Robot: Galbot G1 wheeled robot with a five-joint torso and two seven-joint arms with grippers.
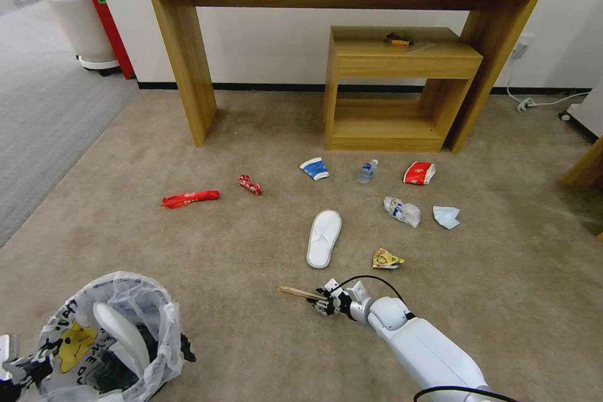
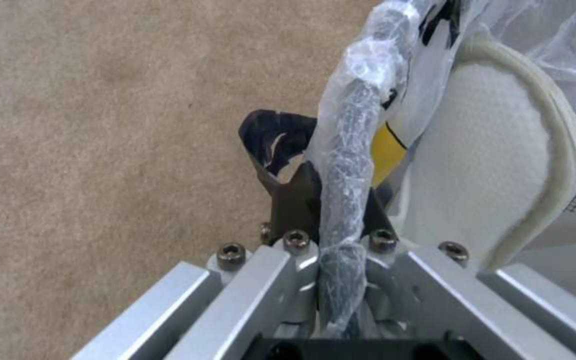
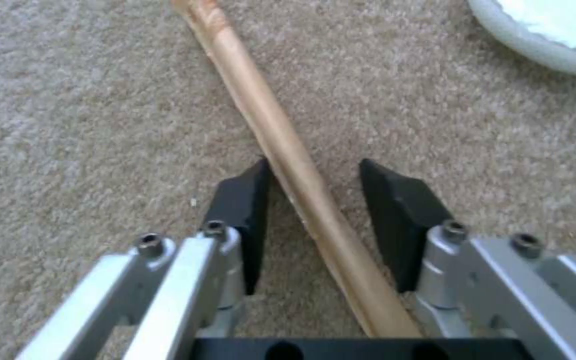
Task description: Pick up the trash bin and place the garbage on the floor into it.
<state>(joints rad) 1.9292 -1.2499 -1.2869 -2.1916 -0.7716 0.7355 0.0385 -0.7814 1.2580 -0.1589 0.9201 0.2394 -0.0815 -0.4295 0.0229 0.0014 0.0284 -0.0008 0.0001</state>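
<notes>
We hold the trash bin [image 1: 107,339] by its bagged rim in the left claw [image 2: 341,220], lower left of frame; one white slipper [image 1: 122,333] is already inside. The right claw [image 3: 315,220] straddles the wooden stick [image 3: 281,150], jaws apart, lower centre. Ten pieces remain on the carpet [image 1: 220,245].

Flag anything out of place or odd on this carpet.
Litter is strewn across the floor: a lone white slipper, red wrappers and a tipped paper cup. The slipper's mate lies inside the trash bin. The wooden stick lies between the right gripper's open jaws.
</notes>
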